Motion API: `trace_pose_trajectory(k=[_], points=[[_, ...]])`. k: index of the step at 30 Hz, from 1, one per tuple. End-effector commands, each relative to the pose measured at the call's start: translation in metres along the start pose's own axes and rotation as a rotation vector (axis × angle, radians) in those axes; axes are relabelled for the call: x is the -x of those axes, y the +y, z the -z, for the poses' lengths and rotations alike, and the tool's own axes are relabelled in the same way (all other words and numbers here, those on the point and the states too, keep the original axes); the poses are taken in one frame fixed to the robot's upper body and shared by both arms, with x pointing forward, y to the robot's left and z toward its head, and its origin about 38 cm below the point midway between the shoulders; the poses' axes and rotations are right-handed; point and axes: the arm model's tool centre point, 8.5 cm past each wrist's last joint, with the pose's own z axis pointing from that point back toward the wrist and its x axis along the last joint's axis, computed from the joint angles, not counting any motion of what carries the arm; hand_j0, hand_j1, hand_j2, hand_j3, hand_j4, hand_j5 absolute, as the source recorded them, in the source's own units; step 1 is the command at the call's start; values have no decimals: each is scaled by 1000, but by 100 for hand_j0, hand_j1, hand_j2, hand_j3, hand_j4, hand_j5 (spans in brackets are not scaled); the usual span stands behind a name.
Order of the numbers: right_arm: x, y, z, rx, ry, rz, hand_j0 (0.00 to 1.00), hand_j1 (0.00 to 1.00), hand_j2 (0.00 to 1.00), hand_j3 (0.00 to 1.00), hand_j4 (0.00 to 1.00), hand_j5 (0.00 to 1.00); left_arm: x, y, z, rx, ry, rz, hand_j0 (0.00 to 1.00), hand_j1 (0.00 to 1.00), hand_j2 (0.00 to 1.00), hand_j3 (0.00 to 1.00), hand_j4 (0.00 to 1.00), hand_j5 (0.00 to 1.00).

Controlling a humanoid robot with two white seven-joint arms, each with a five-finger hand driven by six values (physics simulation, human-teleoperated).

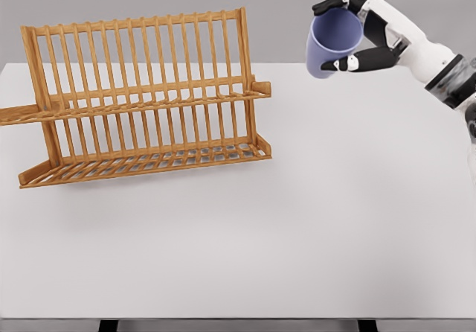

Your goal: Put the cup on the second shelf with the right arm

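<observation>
High at the right of the table [312, 220], the right hand [364, 34] has its fingers curled around the blue cup [332, 42], tilted mouth-forward, and should carry it left level, clearing the wooden rack [141, 97] before lowering onto its upper shelf.

The slatted rack [145, 97] looks like varnished orange wood, the cup [332, 42] smooth matt lilac plastic, the table [297, 235] matt white.
</observation>
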Motion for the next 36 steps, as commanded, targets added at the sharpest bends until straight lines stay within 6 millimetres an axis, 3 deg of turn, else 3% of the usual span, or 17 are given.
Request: trace_pose_trajectory(k=[1, 6, 17, 36], points=[[3, 5, 5, -2, 1, 5, 60, 60, 60, 60, 60, 60, 0, 0, 0, 0, -1, 0, 100, 100, 100, 100, 100, 100], [-4, 14, 29, -34, -20, -5, 60, 60, 60, 60, 60, 60, 0, 0, 0, 0, 0, 0, 100, 100, 100, 100, 100, 100], [-17, 26, 58, -62, -59, -32, 60, 60, 60, 60, 60, 60, 0, 0, 0, 0, -1, 0, 100, 100, 100, 100, 100, 100], [-29, 69, 81, -156, -190, -103, 60, 60, 60, 60, 60, 60, 0, 0, 0, 0, 0, 0, 100, 100, 100, 100, 100, 100]])
